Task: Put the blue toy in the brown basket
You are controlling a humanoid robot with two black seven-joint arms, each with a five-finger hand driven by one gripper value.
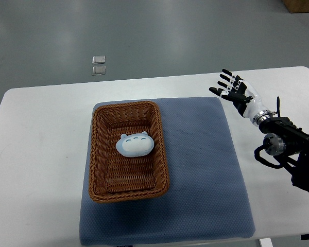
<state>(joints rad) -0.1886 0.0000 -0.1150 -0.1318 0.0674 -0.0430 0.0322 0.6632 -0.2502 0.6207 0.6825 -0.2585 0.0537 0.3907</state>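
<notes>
A pale blue toy (134, 144) with a small face lies inside the brown wicker basket (99, 154), near its middle. The basket stands on the left part of a blue mat (206, 170). My right hand (233, 90) is to the right of the mat's far corner, above the white table, well apart from the basket. Its fingers are spread and it holds nothing. Its arm comes in from the right edge.
The white table (41, 154) carries the mat. Two small clear squares (98, 65) lie on the grey floor beyond the table's far edge. A brown box corner (302, 5) shows at the top right.
</notes>
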